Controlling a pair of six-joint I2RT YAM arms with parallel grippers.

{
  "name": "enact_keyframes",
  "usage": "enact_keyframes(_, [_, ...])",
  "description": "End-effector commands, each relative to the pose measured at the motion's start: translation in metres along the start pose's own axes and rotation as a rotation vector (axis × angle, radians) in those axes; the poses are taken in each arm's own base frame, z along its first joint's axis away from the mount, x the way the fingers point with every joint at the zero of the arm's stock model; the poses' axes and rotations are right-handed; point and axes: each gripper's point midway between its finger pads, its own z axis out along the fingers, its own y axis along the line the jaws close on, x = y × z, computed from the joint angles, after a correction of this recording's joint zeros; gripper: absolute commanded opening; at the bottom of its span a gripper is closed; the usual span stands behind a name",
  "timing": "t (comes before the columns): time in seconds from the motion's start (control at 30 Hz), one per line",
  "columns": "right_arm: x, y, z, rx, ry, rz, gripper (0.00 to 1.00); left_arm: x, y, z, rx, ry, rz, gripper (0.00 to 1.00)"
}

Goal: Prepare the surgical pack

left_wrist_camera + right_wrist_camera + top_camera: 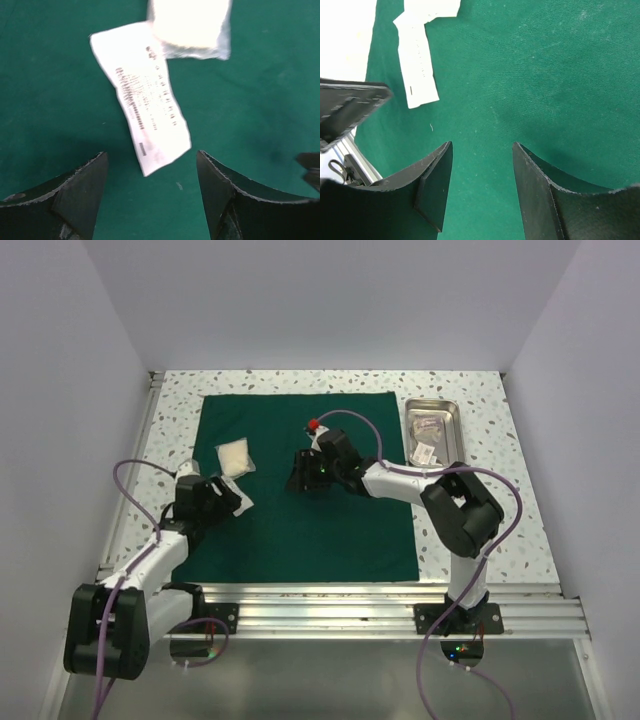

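left hand (pixel 150 195): fingers spread, empty, hovering just short of the long white packet (pixel 142 112)
right hand (pixel 482 185): fingers spread, empty, over bare green cloth mid-sheet
surgical pack (pixel 300 530): flat green sheet spread on the desk (pixel 500 530), nothing folded yet
steel tray (pixel 432 430): on the desk right of the sheet, small packets inside
square white pouch (pixel 234 457): on the sheet's left part, touching the long packet
step: likely loading items onto the sheet
next: probably left hand takes the long white packet
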Motion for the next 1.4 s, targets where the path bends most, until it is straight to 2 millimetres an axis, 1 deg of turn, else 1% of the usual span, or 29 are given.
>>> enact_keyframes(0.0, [-0.022,0.012,-0.002,-0.022,-0.067,-0.01,0.55,-0.002,0.006,0.01,-0.015,-0.02,-0.042,0.74])
enact_keyframes(0.1, [-0.023,0.012,-0.002,-0.02,-0.067,-0.014,0.55,0.0,0.007,0.019,-0.014,-0.013,-0.039,0.72])
enact_keyframes(0.13, [-0.022,0.011,-0.002,-0.019,-0.064,-0.015,0.55,-0.004,0.002,0.022,0.01,-0.027,-0.035,0.72])
enact_keyframes(0.2, [-0.023,0.012,-0.002,-0.017,-0.065,-0.02,0.55,-0.003,0.001,0.028,0.022,-0.02,-0.022,0.67])
enact_keyframes(0.23, [-0.022,0.01,-0.002,-0.011,-0.062,-0.019,0.55,-0.007,-0.002,0.031,0.034,-0.035,-0.021,0.62])
enact_keyframes(0.3, [-0.024,0.011,-0.002,-0.013,-0.065,-0.024,0.55,-0.002,-0.006,0.036,0.059,-0.012,-0.018,0.53])
enact_keyframes(0.33, [-0.025,0.012,-0.003,-0.013,-0.065,-0.027,0.54,-0.005,-0.009,0.037,0.074,-0.024,-0.017,0.39])
enact_keyframes(0.4, [-0.025,0.012,-0.003,-0.011,-0.064,-0.034,0.54,-0.004,-0.009,0.042,0.073,-0.015,-0.012,0.22])
enact_keyframes(0.43, [-0.025,0.011,-0.003,-0.008,-0.061,-0.034,0.54,-0.003,-0.009,0.046,0.076,-0.013,0.0,0.1])
enact_keyframes(0.5, [-0.027,0.012,-0.003,-0.01,-0.063,-0.037,0.54,-0.006,-0.014,0.048,0.093,-0.01,0.022,0.0])
enact_keyframes(0.57, [-0.028,0.011,-0.003,-0.01,-0.057,-0.039,0.54,-0.007,-0.023,0.047,0.142,-0.007,0.057,0.0])
enact_keyframes(0.63, [-0.031,0.01,-0.006,-0.013,-0.058,-0.037,0.54,-0.012,-0.041,0.043,0.243,-0.03,0.083,0.0])
enact_keyframes(0.67, [-0.036,0.005,-0.008,-0.022,-0.059,-0.027,0.54,-0.009,-0.056,0.036,0.331,-0.009,0.097,0.0])
enact_keyframes(0.7, [-0.037,0.0,-0.011,-0.023,-0.057,-0.004,0.54,-0.006,-0.064,0.033,0.38,0.0,0.097,0.0])
enact_keyframes(0.73, [-0.043,0.0,-0.015,-0.043,-0.072,0.008,0.54,-0.009,-0.078,0.029,0.444,-0.014,0.107,0.0])
enact_keyframes(0.77, [-0.053,-0.013,-0.021,-0.055,-0.084,0.039,0.54,-0.001,-0.085,0.028,0.486,0.031,0.097,0.0])
enact_keyframes(0.8, [-0.049,-0.021,-0.023,-0.061,-0.078,0.077,0.54,-0.005,-0.098,0.027,0.533,0.023,0.106,0.0])
enact_keyframes(0.83, [-0.057,-0.025,-0.027,-0.079,-0.102,0.086,0.54,0.008,-0.105,0.029,0.558,0.068,0.117,0.0])
enact_keyframes(0.87, [-0.058,-0.035,-0.031,-0.088,-0.095,0.109,0.55,0.014,-0.111,0.03,0.576,0.087,0.127,0.0])
enact_keyframes(0.9, [-0.058,-0.036,-0.031,-0.095,-0.09,0.109,0.55,0.014,-0.12,0.031,0.602,0.084,0.141,0.0])
enact_keyframes(0.93, [-0.053,-0.039,-0.029,-0.092,-0.071,0.109,0.56,0.027,-0.128,0.032,0.618,0.116,0.155,0.0])
enact_keyframes(1.0, [-0.048,-0.031,-0.025,-0.135,-0.039,0.104,0.58,0.031,-0.141,0.033,0.656,0.12,0.169,0.0])
enact_keyframes(1.03, [-0.046,-0.029,-0.022,-0.152,-0.036,0.112,0.59,0.042,-0.146,0.034,0.666,0.15,0.179,0.0])
enact_keyframes(1.1, [-0.032,-0.03,-0.013,-0.172,0.0,0.164,0.61,0.046,-0.153,0.037,0.681,0.174,0.188,0.0])
enact_keyframes(1.13, [-0.034,-0.027,-0.01,-0.193,-0.011,0.162,0.64,0.052,-0.15,0.043,0.664,0.199,0.199,0.0])
enact_keyframes(1.17, [-0.026,-0.027,-0.005,-0.195,0.005,0.176,0.66,0.047,-0.151,0.049,0.638,0.191,0.204,0.0])
enact_keyframes(1.2, [-0.024,-0.028,-0.002,-0.191,0.005,0.177,0.66,0.054,-0.14,0.055,0.58,0.229,0.208,0.0])
enact_keyframes(1.3, [-0.016,-0.023,0.006,-0.174,0.024,0.16,0.67,0.057,-0.123,0.067,0.491,0.238,0.255,0.0])
enact_keyframes(1.37, [-0.01,-0.027,0.012,-0.113,0.037,0.144,0.66,0.053,-0.111,0.074,0.407,0.211,0.266,0.0])
